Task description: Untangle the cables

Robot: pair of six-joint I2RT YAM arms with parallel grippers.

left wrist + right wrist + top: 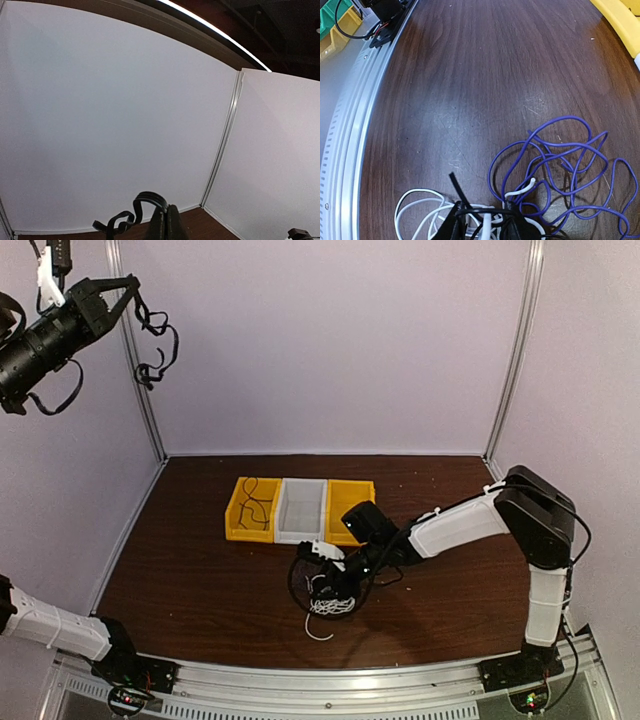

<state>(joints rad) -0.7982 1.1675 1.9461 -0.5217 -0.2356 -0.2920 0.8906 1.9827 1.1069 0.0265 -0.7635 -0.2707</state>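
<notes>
left yellow bin [236, 524]: 1 black cable [254, 508] | left gripper [167, 214]: together | right gripper [482, 226]: apart, astride white cable [420, 192]

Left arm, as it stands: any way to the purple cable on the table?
Probably not: the left pincer is high up and far off, shut on a black cable, and the right pincer sits by the purple cable.
</notes>
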